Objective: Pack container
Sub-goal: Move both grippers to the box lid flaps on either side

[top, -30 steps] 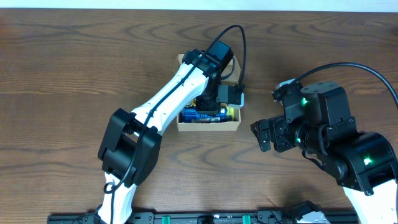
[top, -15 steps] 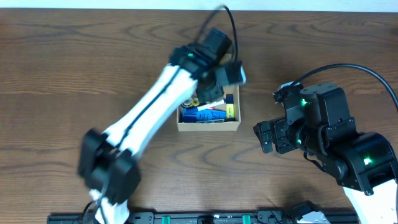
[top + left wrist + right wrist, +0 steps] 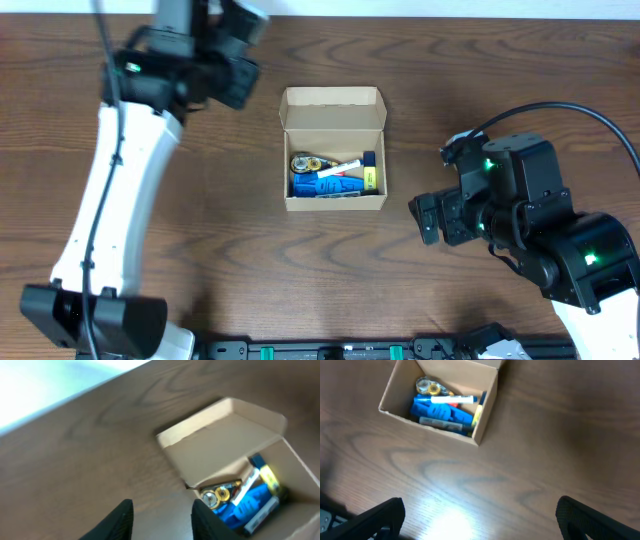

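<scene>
Several small items [image 3: 330,180] lie in the container [image 3: 335,203] at the middle of the table [image 3: 480,80], its flap lid [image 3: 333,105] open — filling looks largely done, closing remains — while the left gripper [image 3: 162,506] and right gripper [image 3: 480,505] hang clear of it, both empty, only the right spread wide.

The container [image 3: 333,107] lies on the table [image 3: 200,250], left end effector [image 3: 162,522] behind-left of it, right end effector [image 3: 426,218] to its right

- The container [image 3: 333,108] is showing plain tan cardboard.
- The surface [image 3: 480,60] is showing dark brown wood grain.
- A marker [image 3: 341,167] is showing mostly white.
</scene>
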Robot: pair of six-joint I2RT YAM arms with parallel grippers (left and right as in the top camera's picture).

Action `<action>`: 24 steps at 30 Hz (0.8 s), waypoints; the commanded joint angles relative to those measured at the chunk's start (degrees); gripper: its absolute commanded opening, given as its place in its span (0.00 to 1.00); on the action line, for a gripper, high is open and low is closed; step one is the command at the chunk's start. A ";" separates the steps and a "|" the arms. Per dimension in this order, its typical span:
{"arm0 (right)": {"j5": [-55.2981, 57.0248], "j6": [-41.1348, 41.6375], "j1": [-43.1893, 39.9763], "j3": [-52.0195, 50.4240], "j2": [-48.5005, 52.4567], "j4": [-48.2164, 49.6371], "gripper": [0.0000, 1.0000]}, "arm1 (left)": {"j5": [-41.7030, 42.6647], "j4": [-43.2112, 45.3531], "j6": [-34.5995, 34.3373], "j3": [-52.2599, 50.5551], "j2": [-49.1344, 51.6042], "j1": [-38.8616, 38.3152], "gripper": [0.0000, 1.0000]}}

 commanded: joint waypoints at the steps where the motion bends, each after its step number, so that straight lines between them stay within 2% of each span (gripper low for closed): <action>1: 0.33 -0.74 -0.31 0.79 0.26 3.28 0.99 | 8.57 -0.98 -6.51 0.52 4.02 5.51 0.35; 3: -0.33 -0.76 -0.31 0.79 0.59 5.14 0.99 | 10.88 -1.70 -6.69 0.52 6.78 7.69 0.28; 6: 0.39 -0.79 -0.31 0.79 0.79 8.15 0.98 | 11.80 -2.73 -7.15 0.52 11.13 8.92 0.06; 9: 0.42 -0.79 -0.33 0.57 1.44 11.08 0.54 | 13.00 -2.43 -8.52 0.52 16.09 8.87 0.06; 12: 2.36 -0.72 -0.33 -0.20 3.65 13.27 0.20 | 16.94 -1.38 -8.61 0.52 20.87 8.48 0.06; 14: 4.42 0.37 -0.37 -1.14 5.77 15.10 0.02 | 19.98 -0.31 -8.66 0.52 23.56 8.39 0.06; 16: 6.86 3.56 -0.57 -2.12 8.74 17.77 0.01 | 22.91 1.25 -10.01 0.52 26.03 8.37 0.06; 20: 7.23 7.54 -2.25 -3.02 16.24 22.75 0.01 | 23.41 3.48 -17.57 0.52 29.49 8.35 0.06; 24: 4.94 9.44 -4.87 -3.02 24.17 26.47 0.01 | 23.58 4.26 -19.45 0.52 31.43 8.24 0.06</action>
